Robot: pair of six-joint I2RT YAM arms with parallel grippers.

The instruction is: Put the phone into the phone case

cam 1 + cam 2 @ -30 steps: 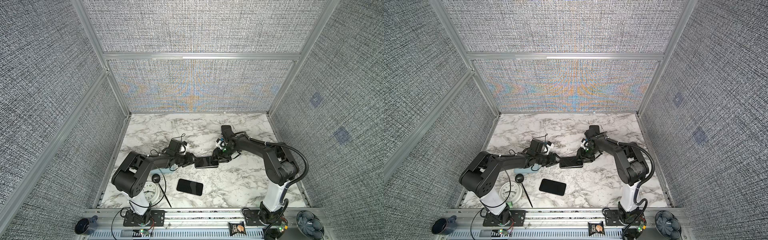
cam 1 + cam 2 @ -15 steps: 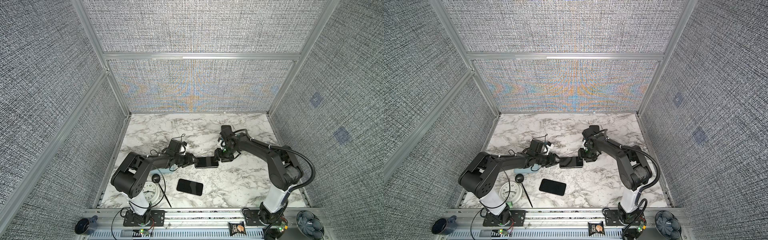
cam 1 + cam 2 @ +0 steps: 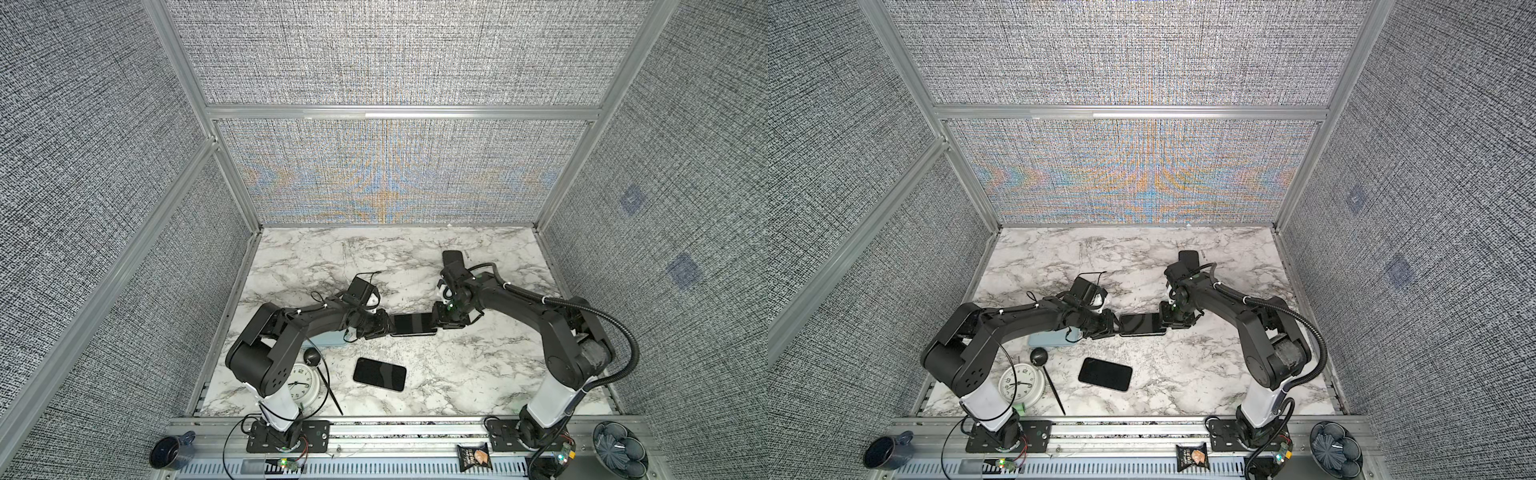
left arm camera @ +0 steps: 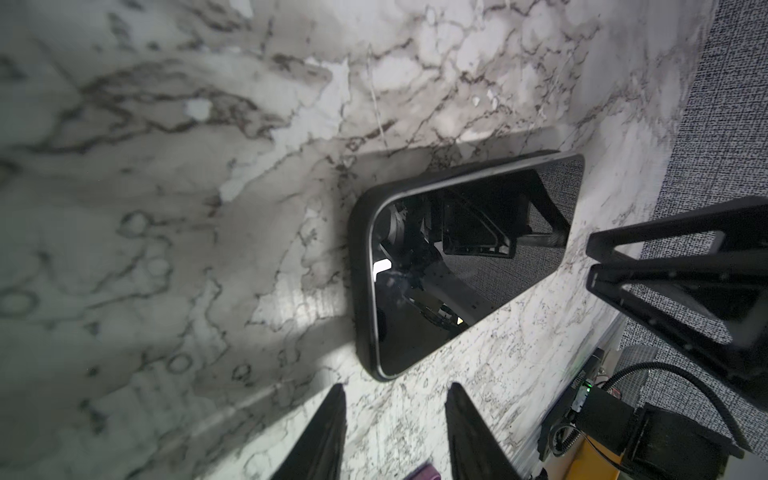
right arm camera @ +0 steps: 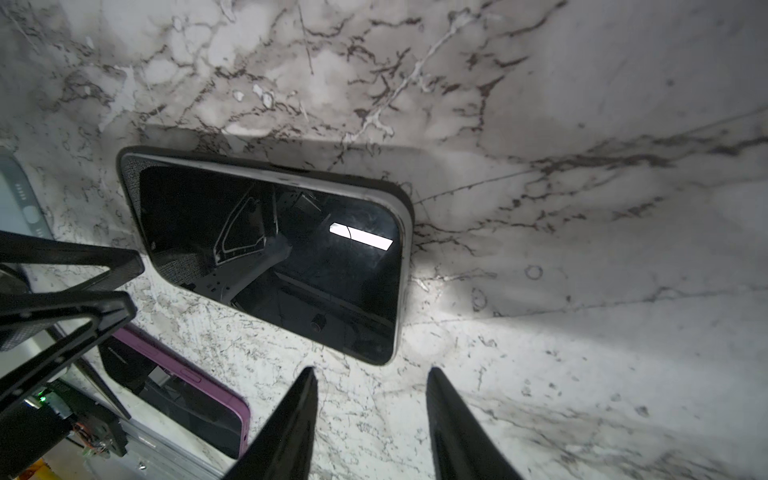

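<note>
Where the front rail runs nearest my bases, a mug (image 3: 172, 453) stands at the left. On the marble table (image 3: 457, 374) beyond it stands a clock (image 3: 303, 384), and toward the middle lies a second phone (image 3: 379, 374), dark face up, in a purple cover. Farther in, the phone (image 3: 413, 324) lies screen up in the black phone case (image 4: 358, 249), flat on the marble; whether it is fully seated I cannot tell. My left gripper (image 4: 397, 388) faces one short end and my right gripper (image 5: 372, 372) the other. Each has its jaws partly apart, holding nothing, tips just short of the case.
</note>
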